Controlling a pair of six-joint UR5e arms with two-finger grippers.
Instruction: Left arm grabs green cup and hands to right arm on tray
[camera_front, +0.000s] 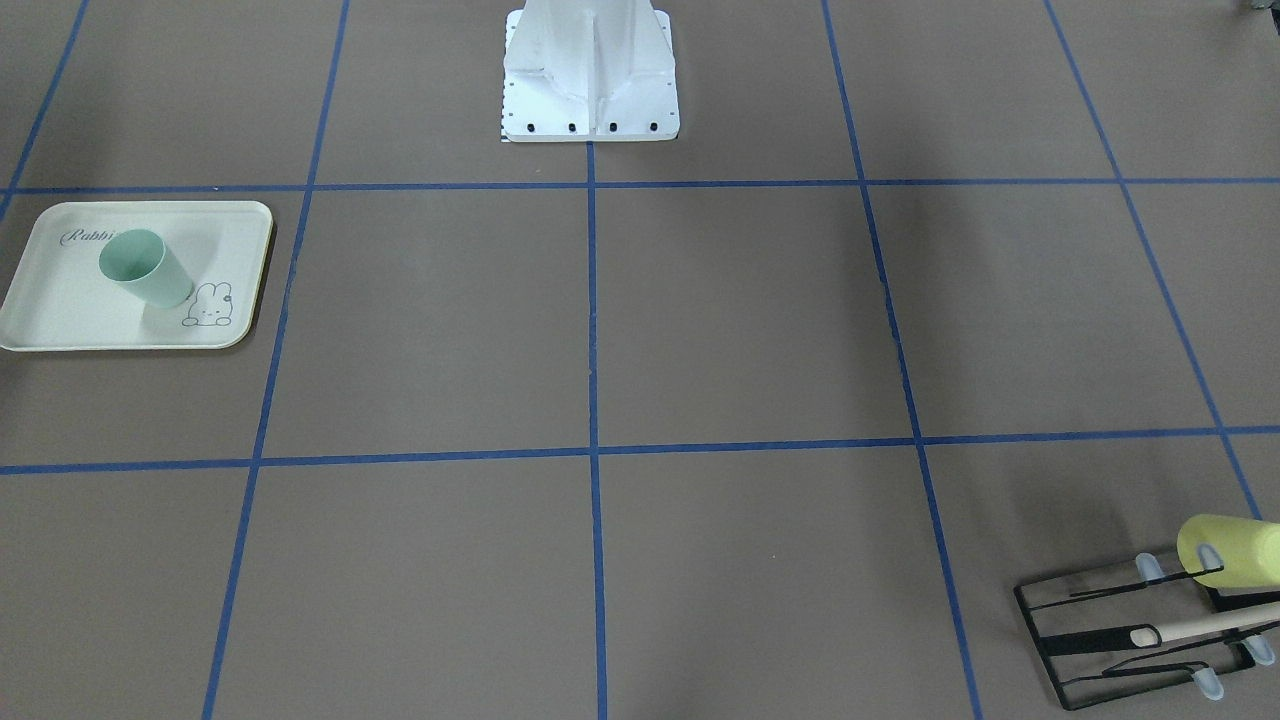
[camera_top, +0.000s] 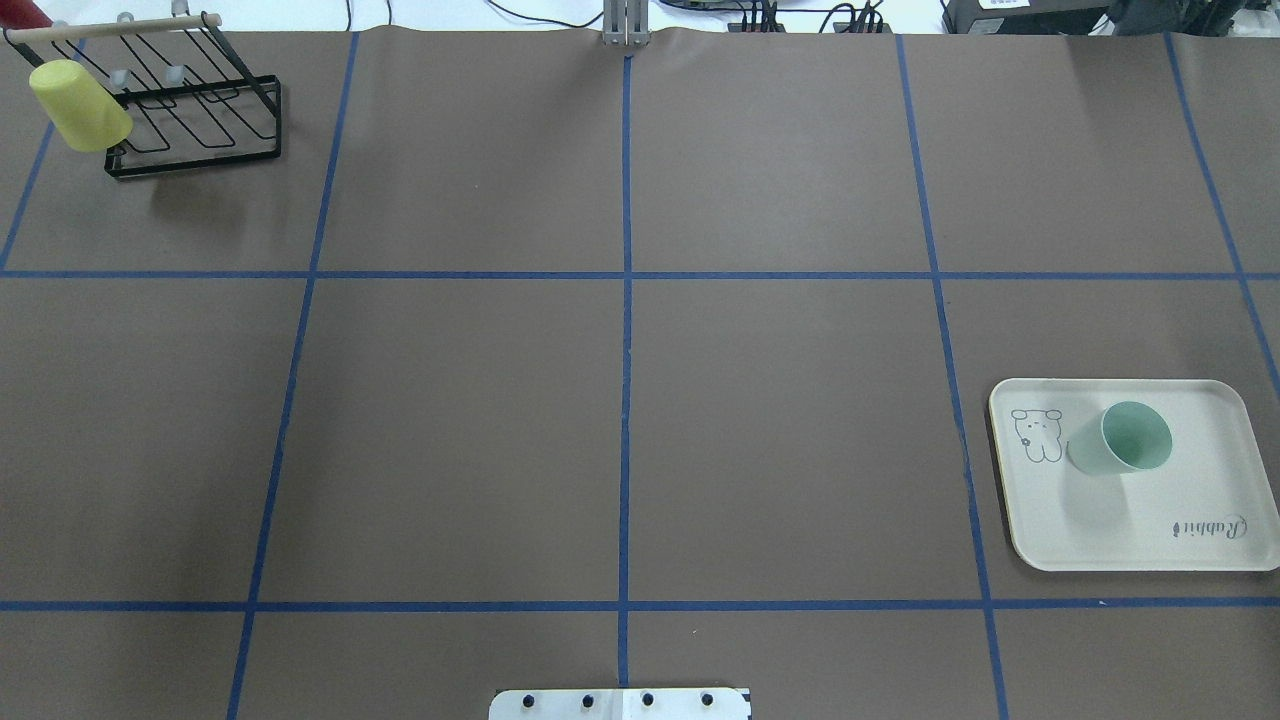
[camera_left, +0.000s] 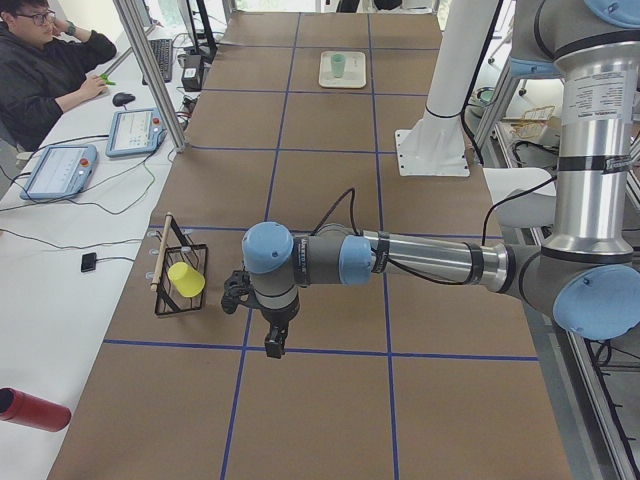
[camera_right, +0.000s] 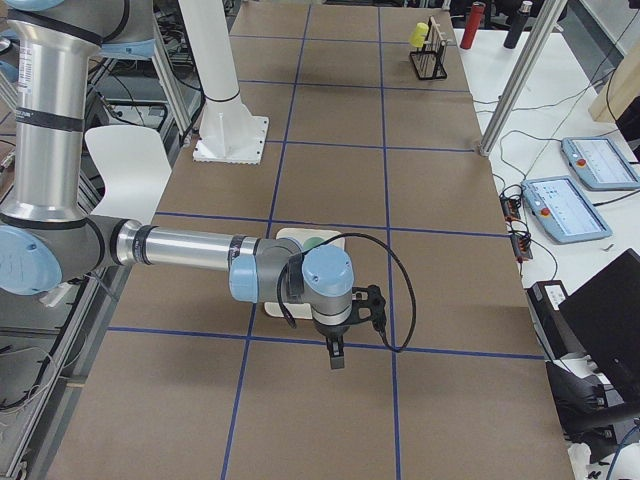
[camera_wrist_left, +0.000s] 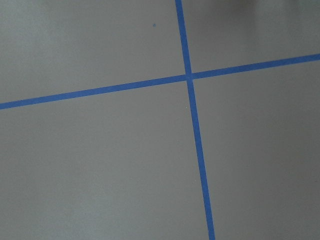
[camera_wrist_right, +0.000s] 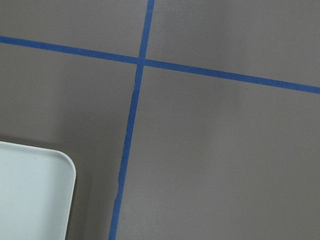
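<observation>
Green cup: the green cup (camera_top: 1125, 440) stands upright, mouth up, inside the tray (camera_top: 1200, 480), just beside the rabbit drawing, between it and the "Rabbit" script. Nothing touches it.
Tray: lies flat on the table on the robot's right side. Its raised rim would keep the cup in place.
Right arm: the right arm (camera_right: 190, 248) reaches out level above the table, wrist near the tray. The right gripper (camera_right: 336, 358) points straight down just off the tray; its wrist camera catches one rounded tray corner (camera_wrist_right: 30, 195).
Right jaws: seen only from the side, so I cannot tell how far apart they stand. Nothing appears held.
Left arm: the left arm (camera_left: 400, 260) is well apart from the tray, at the far end of the table. The left gripper (camera_left: 272, 345) hangs over bare table, and its wrist camera sees only crossed tape lines.
Left jaws: side view only, so I cannot tell. Nothing appears held.
Rack: a black wire rack (camera_top: 190, 110), well apart from the tray, carries a yellow cup (camera_top: 78, 105).
Judgement: the cup is on the tray and both arms are clear of it, so the task looks done.
</observation>
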